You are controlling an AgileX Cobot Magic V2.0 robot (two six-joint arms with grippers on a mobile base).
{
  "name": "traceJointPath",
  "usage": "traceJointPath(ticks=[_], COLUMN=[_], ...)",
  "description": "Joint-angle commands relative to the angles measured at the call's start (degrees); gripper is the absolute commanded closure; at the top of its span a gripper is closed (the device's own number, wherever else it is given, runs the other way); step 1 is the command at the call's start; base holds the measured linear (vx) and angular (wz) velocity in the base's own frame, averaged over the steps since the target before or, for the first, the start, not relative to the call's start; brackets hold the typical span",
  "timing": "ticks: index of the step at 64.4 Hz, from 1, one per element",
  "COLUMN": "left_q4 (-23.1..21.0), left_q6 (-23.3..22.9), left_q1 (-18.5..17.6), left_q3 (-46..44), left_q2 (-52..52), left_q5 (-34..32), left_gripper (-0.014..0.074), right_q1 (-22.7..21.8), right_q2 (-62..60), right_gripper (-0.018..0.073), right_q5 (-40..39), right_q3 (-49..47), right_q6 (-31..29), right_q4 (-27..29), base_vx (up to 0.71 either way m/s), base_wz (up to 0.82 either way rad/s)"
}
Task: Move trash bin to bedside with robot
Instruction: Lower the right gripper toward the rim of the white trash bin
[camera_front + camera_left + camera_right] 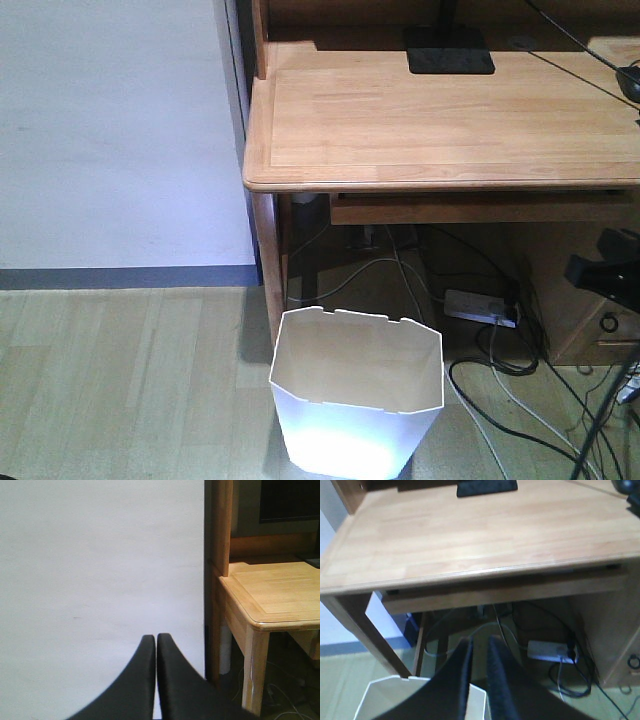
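Wood-look floor [120, 380] across lower frame: white bin [350, 375] bottom centre, power strip [482, 306] under the desk, cables [520, 365] lower right. Desk [430, 130] upper right carries black stand base [448, 50] at top edge.

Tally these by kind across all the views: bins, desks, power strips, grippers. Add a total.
Bins: 1, the white bin
Desks: 1, the wooden desk
Power strips: 1, the power strip under the desk
Grippers: 2, the left gripper and the right gripper
Total: 5
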Motion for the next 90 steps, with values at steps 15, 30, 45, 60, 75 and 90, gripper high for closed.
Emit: traceJointPath(ticks=[15,30,45,60,75,90], left_q4=[-0.3,-0.3,-0.3,-0.3,-0.3,-0.3], left_q6=[-0.3,-0.3,-0.3,-0.3,-0.3,-0.3], left_q1=[0.0,0.0,0.0,0.0,0.0,0.0], left_q3=[-1.2,-1.2,-1.2,-1.2,-1.2,-1.2], left_q2=[-0.3,-0.3,-0.3,-0.3,-0.3,-0.3], left_q5=[-4.1,-4.1,-4.1,-4.1,-4.1,-4.1], left_gripper=[0.0603,0.0603,0.0603,0.0603,0.0603,0.0603], right_q1=[0.0,0.0,0.0,-3.7,-5.0,-3.2], right_q2=[21.0,39.6,56.9,71.2,81.1,90.2], right_gripper=[0.0144,0.0092,0.0093,0.0093,0.0093,0.0093], right_q5=[-5.4,1.2,9.4,15.5,15.7,13.7], right_q3=[-8.8,-16.9,-27.6,-38.9,-44.7,-50.7], right_q6=[-0.7,-0.4,-2.4,-5.0,-14.3,-22.8], right_q4=[-0.7,-0.7,-1.2,0.1,4.4,13.5], base_vx=[0.0,0.0,0.0,0.0,0.0,0.0], base_wz=[0.0,0.0,0.0,0.0,0.0,0.0])
